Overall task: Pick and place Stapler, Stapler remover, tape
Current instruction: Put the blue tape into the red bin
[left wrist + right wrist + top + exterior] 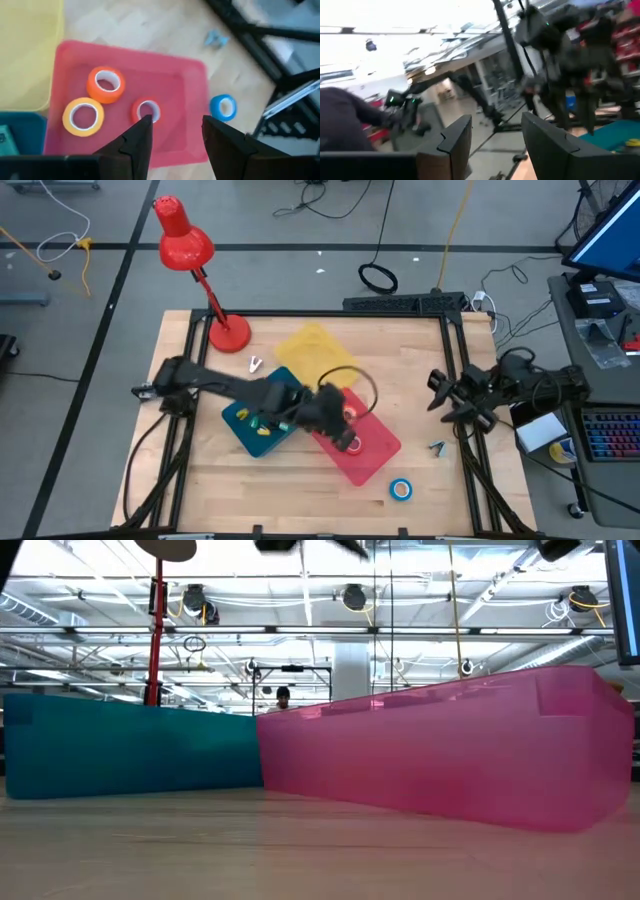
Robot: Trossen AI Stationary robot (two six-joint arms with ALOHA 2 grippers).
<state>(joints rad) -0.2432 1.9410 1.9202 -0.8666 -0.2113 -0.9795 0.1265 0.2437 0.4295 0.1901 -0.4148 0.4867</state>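
While the left gripper (172, 132) hangs with fingers apart and empty over the glossy pink plastic tray (190, 80), three ring-shaped tape rolls, orange (105, 84), yellow (83, 116) and red (146, 110), lie inside. A blue roll (223, 107) sits on the wood-grain table (150, 30) beside it; the right gripper (492, 142) waits, parted, at the table's right edge

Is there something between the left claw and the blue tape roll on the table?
Nothing visible blocks it. The left claw hangs open over the pink tray, high above the red roll. The blue tape roll lies on bare wood just past the tray's edge.
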